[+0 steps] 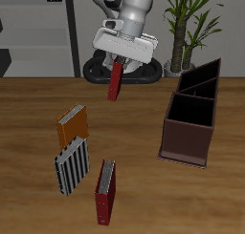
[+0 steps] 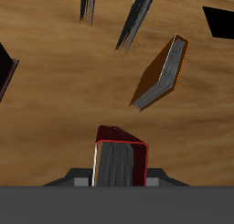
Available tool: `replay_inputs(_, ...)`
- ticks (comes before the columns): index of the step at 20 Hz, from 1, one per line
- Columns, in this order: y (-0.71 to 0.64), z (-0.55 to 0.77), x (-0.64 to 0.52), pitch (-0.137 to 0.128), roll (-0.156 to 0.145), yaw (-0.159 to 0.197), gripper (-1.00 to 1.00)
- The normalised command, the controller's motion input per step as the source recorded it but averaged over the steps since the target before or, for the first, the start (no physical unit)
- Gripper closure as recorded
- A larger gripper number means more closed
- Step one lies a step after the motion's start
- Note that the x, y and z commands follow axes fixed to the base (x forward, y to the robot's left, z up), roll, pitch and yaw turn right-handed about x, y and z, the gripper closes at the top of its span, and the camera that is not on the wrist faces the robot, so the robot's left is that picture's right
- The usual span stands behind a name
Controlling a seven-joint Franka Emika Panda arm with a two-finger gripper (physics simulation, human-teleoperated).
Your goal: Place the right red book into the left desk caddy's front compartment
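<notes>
My gripper (image 1: 116, 62) is shut on the top end of the right red book (image 1: 116, 82) and holds it hanging upright, high above the table near the back. In the wrist view the book (image 2: 120, 162) shows its red cover rim and grey page block between the fingers of my gripper (image 2: 119, 180). The left desk caddy (image 1: 184, 142), dark reddish-brown with a black inside, stands well off to the side of the book. Its front compartment (image 1: 190, 111) lies behind the tall end wall nearest the table's front edge.
An orange book (image 1: 72, 126), also in the wrist view (image 2: 162, 74), a black-and-white striped book (image 1: 72, 165) and a second, dark red book with a grey page edge (image 1: 104, 192) lie on the wooden table (image 1: 144, 195). A potted plant (image 1: 187, 28) stands behind the caddy.
</notes>
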Motion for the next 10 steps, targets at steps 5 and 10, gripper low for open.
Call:
replay_inputs(5, 0.25, -0.05, -0.11, 0.027, -0.015, -0.042, 1.00)
replay_inputs(10, 0.32, -0.05, -0.20, 0.028, -0.004, -0.044, 1.00)
